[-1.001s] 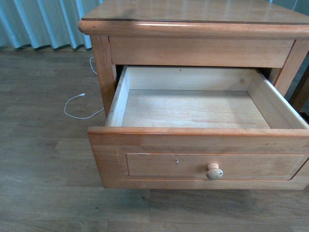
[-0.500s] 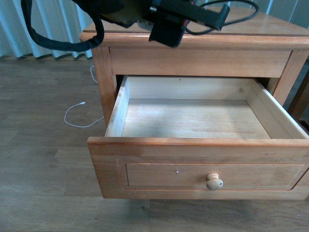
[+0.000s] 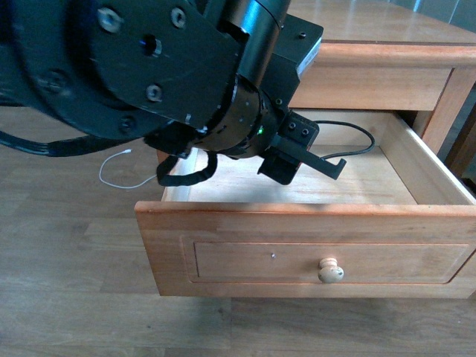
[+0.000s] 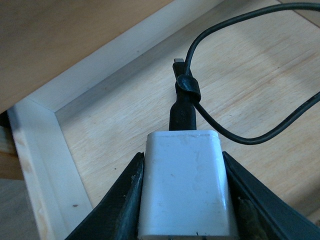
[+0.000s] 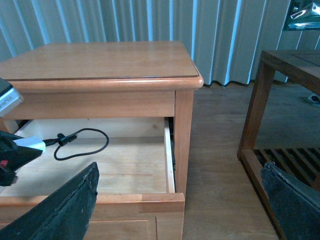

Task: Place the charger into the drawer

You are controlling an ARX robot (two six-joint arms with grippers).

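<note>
**Charger clamped in the left gripper, over the open drawer**

The nightstand [image 5: 100,60] has its drawer [image 3: 297,210] pulled out, and the left arm [image 3: 134,67] reaches in over the front rim. The bare wooden drawer floor lies under the left gripper [image 4: 181,167]. That gripper is closed tight on the charger [image 4: 182,185]. One dark finger [image 4: 125,200] presses on each side of the white block, which fills the gap between them. The black cable [image 4: 186,90] leaves the block on the side away from the gripper. It is bound by a small strap there and loops out over the drawer floor beyond the fingertips. I cannot tell whether the block touches the wood below it.

The right gripper [image 5: 180,200] hangs back, facing the nightstand's front corner, spread wide and holding nothing.

The round knob [image 3: 331,271] sits on the drawer front, below and nearer than the left gripper. A thin white cable [image 3: 119,167] lies on the floor beside the nightstand
</note>
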